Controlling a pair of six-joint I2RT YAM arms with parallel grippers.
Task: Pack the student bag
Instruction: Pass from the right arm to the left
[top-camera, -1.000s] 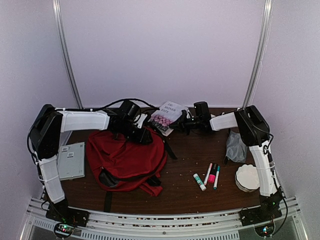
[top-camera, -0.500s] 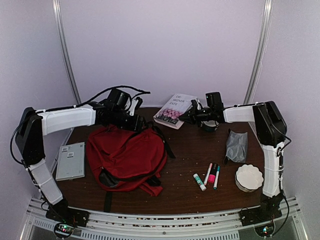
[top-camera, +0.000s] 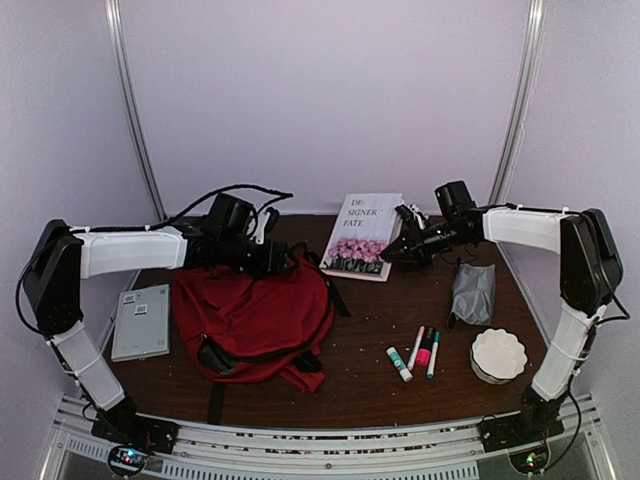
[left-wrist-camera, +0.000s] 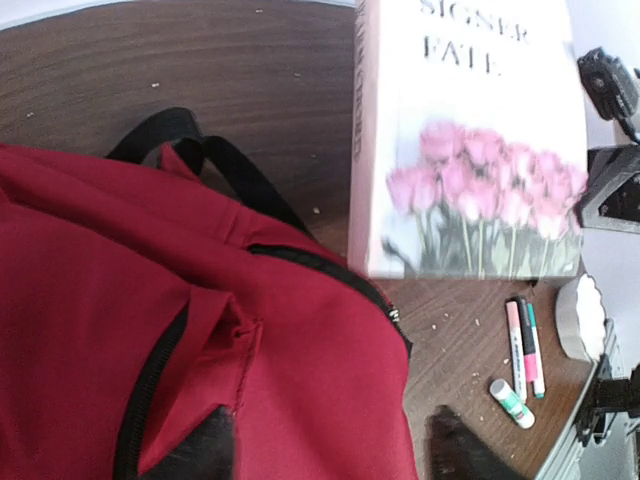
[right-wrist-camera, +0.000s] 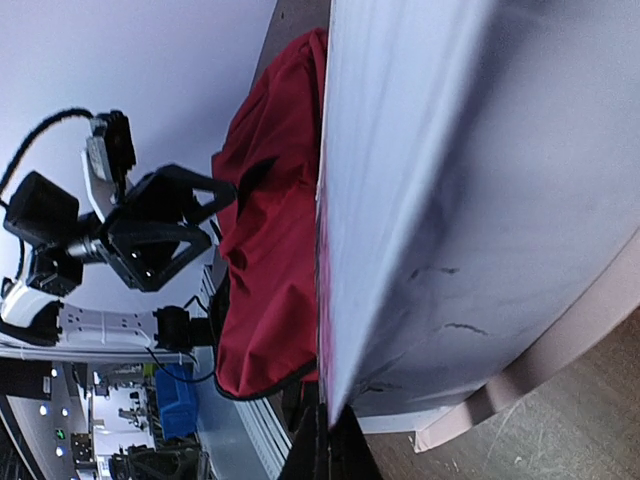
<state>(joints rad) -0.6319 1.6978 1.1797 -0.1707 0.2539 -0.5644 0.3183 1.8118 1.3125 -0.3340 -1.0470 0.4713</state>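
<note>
the right hand (top-camera: 398, 250) is pinching the book (top-camera: 362, 233) by its right edge, near the lower corner, fingers pressed together on the cover and holding it tilted off the tabletop (top-camera: 370, 310), the book stretching toward 10 o'clock from the grip. the left hand (left-wrist-camera: 335, 455) is hovering spread over the top edge of the student bag (top-camera: 255, 315), gripping nothing. the bag is lying at 7 o'clock from the book, its mouth looking slack. on so thin a pinch the book is probably risking a swing or slip, and with nothing holding the mouth wide it could be snagging on the zip (left-wrist-camera: 330, 270) and shoving the bag.
</note>
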